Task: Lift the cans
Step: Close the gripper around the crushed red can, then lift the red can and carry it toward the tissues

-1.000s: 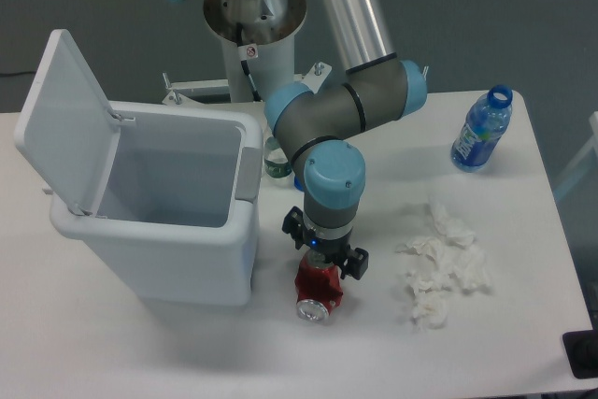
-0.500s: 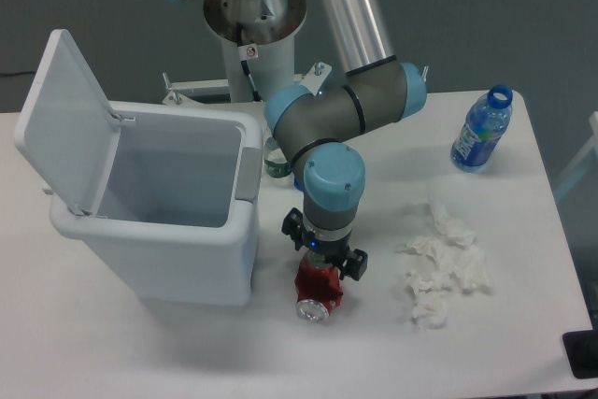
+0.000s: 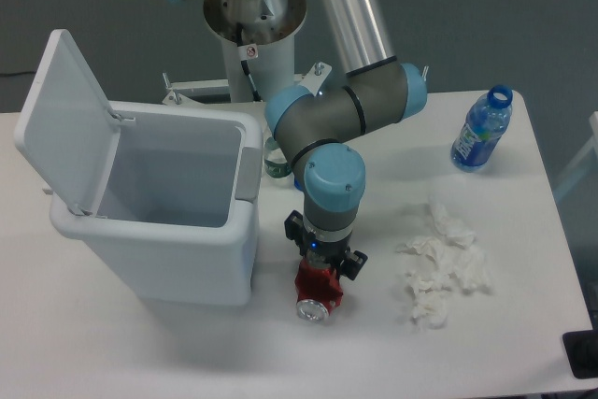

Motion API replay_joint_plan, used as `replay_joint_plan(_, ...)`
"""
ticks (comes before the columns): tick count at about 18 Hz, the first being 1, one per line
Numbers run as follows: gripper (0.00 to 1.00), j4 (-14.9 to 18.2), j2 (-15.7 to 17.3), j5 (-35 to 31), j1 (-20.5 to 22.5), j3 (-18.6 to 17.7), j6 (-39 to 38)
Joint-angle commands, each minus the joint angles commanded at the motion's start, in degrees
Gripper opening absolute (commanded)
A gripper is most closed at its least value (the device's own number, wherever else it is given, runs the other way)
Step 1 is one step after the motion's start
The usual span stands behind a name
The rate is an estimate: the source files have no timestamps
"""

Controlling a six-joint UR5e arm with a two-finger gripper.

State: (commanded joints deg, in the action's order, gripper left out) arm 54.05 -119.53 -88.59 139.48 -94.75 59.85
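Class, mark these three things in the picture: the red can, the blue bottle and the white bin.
red can [image 3: 318, 289], fixed camera view, on its dented red side.
blue bottle [image 3: 481, 135], fixed camera view, on its labelled body.
white bin [image 3: 177, 266], fixed camera view, on its front wall.

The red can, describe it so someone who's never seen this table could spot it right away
Start at the big white bin with its lid up. Just right of its front corner, directly under the gripper, lies the red can, silver end toward the camera. It is the only red item; the blue bottle and crumpled tissue sit farther right.
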Motion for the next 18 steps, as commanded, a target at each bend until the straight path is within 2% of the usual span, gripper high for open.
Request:
replay_joint_plan(6, 0.48, 0.0, 0.0, -0.1, 0.0, 0.0, 0.0)
replay_joint_plan(9, 0.48, 0.0, 0.2, -0.1, 0.2, 0.3, 0.4)
replay_joint_plan(18, 0.48, 0.4, 3.1, 0.4, 2.5, 6.7, 1.5)
